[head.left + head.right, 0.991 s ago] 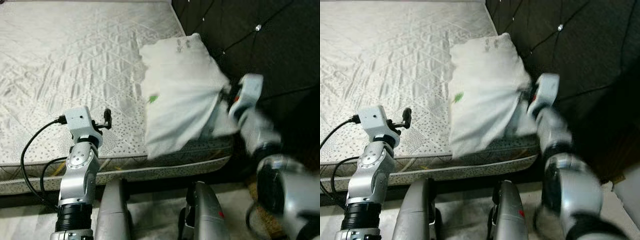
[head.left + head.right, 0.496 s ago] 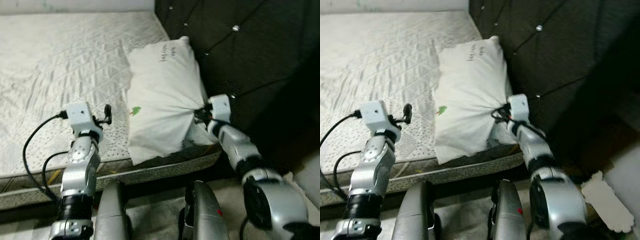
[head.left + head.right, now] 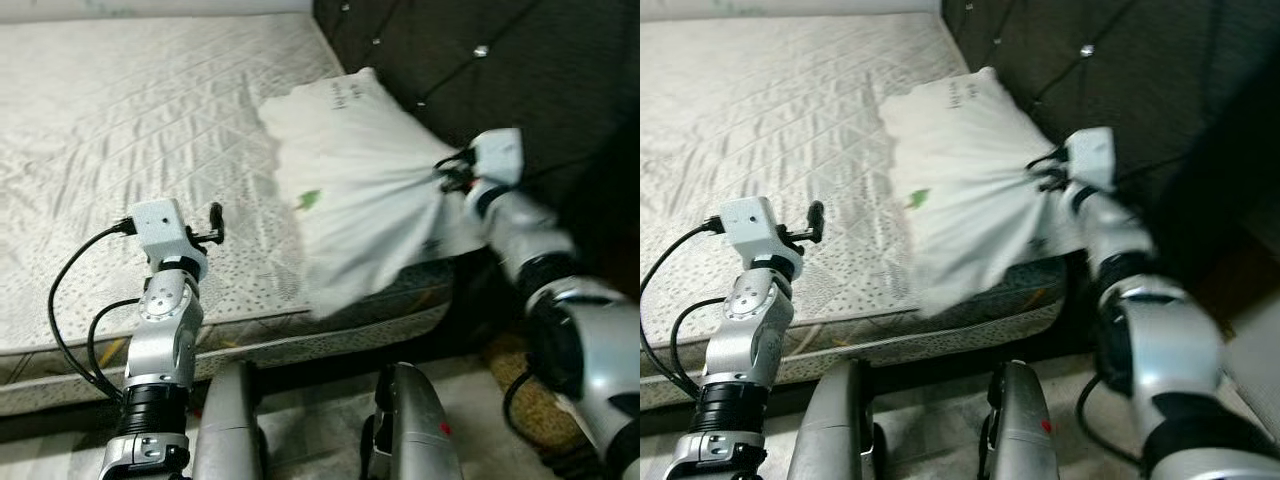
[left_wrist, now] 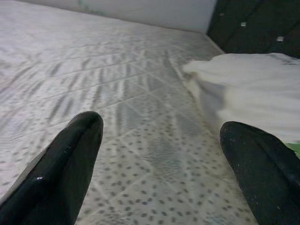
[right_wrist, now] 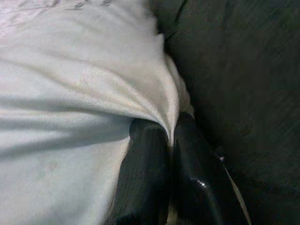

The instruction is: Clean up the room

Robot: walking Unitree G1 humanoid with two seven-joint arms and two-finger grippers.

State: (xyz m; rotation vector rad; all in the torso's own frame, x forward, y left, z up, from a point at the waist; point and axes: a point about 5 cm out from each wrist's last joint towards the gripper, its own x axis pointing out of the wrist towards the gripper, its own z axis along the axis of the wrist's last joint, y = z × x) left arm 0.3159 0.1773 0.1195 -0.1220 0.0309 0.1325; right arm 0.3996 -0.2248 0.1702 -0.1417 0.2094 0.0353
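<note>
A white pillow (image 3: 360, 190) with a small green mark lies at the right end of the quilted mattress (image 3: 120, 150), against the dark tufted headboard (image 3: 480, 60). My right gripper (image 3: 448, 178) is shut on the pillow's right edge, the cloth bunched between its black fingers (image 5: 145, 173). Fabric fans out from the pinch, and the pillow's near corner hangs over the mattress edge. My left gripper (image 4: 161, 154) hovers open above the mattress, left of the pillow, with nothing between its fingers (image 4: 70, 159).
The mattress stretches away to the left and back to a pale wall (image 4: 140, 11). Its front edge (image 3: 300, 335) runs just before my legs (image 3: 230, 430). A black cable (image 3: 70, 320) loops off my left wrist. Brownish floor (image 3: 530, 400) shows at the lower right.
The right gripper has pulled the pillow's edge up and to the right, stretching the cloth and lifting its near side. The left arm has hardly moved. The camera has shifted slightly.
</note>
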